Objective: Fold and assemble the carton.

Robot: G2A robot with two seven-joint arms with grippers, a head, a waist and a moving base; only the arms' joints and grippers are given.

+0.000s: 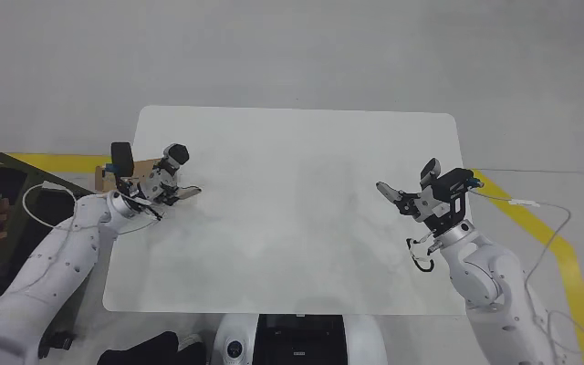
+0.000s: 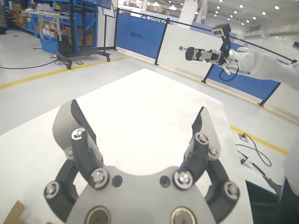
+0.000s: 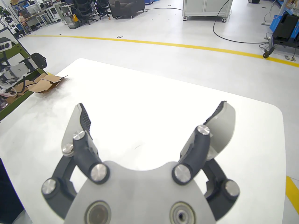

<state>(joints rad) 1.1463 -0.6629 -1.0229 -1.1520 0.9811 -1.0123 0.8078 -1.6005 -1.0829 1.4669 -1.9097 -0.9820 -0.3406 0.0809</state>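
The carton [image 1: 146, 166] is a flat, unfolded piece of brown cardboard at the far left edge of the white table [image 1: 292, 237]; it is partly hidden under my left arm in the top view. It also lies flat in the right wrist view, as the carton [image 3: 45, 83]. My left gripper [image 1: 182, 189] hovers just right of it, open and holding nothing, as the left gripper [image 2: 137, 113] confirms. A corner of cardboard [image 2: 14, 212] lies behind it. My right gripper [image 1: 394, 196] hangs over the table's right side, far from the carton. The right gripper [image 3: 151, 108] is open with nothing between its fingers.
A dark green stand [image 3: 14, 103] adjoins the table's left edge beside the carton. The wide middle of the table between the two arms is bare. Yellow floor tape [image 1: 534, 224] and a cable run past the right edge.
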